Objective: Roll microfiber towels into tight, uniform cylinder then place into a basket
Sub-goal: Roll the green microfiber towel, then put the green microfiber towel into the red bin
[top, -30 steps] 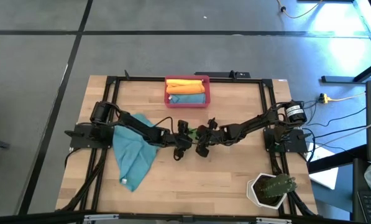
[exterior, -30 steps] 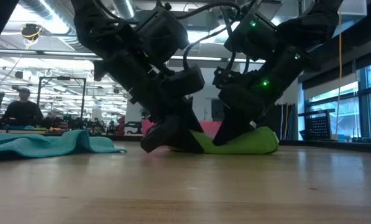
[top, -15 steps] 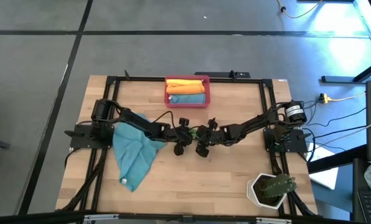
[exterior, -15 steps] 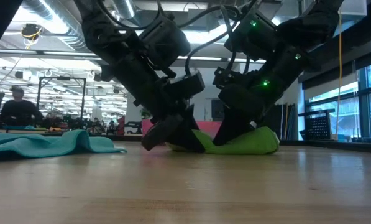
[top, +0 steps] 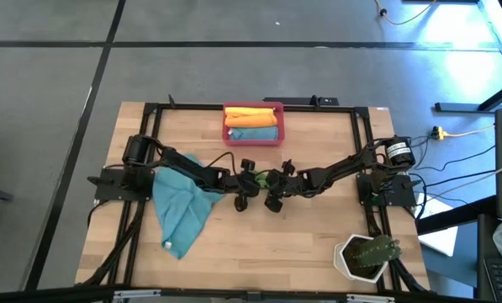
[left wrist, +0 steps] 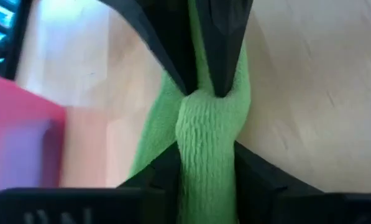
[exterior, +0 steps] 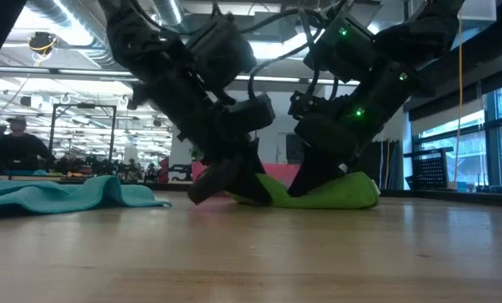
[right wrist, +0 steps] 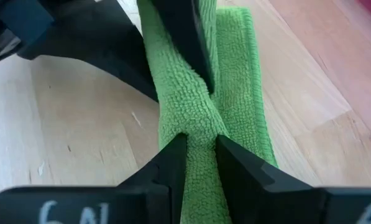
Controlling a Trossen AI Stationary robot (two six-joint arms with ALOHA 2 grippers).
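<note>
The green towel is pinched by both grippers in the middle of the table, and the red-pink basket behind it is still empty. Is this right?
Not quite. The basket is not empty: the high view shows an orange roll and a teal roll inside it. The rest holds: the left gripper and the right gripper both pinch the green towel at mid-table.

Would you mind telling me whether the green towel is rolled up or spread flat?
Rolled up: the green towel is a narrow bunched roll on the table, pinched by the left gripper and right gripper.
</note>
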